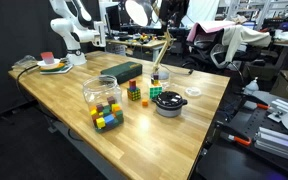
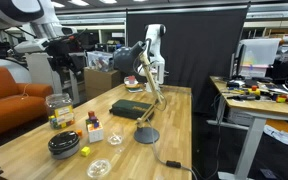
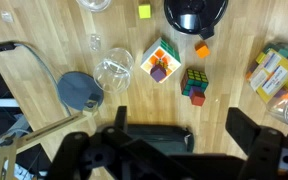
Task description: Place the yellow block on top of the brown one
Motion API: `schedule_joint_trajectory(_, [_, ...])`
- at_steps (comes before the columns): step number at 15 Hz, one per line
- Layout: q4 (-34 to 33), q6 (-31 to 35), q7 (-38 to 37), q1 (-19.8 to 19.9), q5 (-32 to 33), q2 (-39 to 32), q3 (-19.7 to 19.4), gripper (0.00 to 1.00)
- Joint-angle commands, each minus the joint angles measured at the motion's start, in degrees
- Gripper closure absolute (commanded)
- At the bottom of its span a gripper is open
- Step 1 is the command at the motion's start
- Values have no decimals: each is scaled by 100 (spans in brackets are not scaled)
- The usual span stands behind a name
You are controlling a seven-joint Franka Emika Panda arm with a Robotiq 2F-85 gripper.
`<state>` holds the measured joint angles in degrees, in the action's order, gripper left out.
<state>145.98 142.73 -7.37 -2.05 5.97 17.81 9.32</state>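
pincer point(image 3: 169, 150) agape; cubic yellow block point(image 3: 144, 12) on woodgrain table point(image 3: 234, 100)

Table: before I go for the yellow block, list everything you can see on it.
yellow block: one, yellow, top edge of wrist view
brown block: one, dark reddish-brown, apparently on a white-and-green puzzle cube, centre
orange block: one, orange, near the bowl
black bowl: one, black, beside the yellow block
other puzzle cube: one, multicoloured, beside the white-and-green cube
clear lid: one, transparent, beside the white-and-green cube
grey disc: one, grey, by the lid
jar: one, clear, holds mixed blocks
dark box: one, blackish, mid-table
gripper: one, dark, open, above the table
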Motion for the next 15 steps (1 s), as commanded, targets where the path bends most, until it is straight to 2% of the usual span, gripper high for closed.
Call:
schedule_joint_trajectory(1, [-9, -19, -11, -61, 21, 1, -61, 0])
schedule_joint_trajectory(7, [307, -126, -1421, 374, 599, -351, 59, 0])
schedule_joint_trajectory(8, [365, -60, -1484, 367, 654, -454, 26, 0])
schedule_joint_trajectory(9, [367, -132, -1229, 239, 488, -333, -66, 0])
schedule_joint_trajectory(15, [382, -104, -1399, 256, 551, -453, -67, 0])
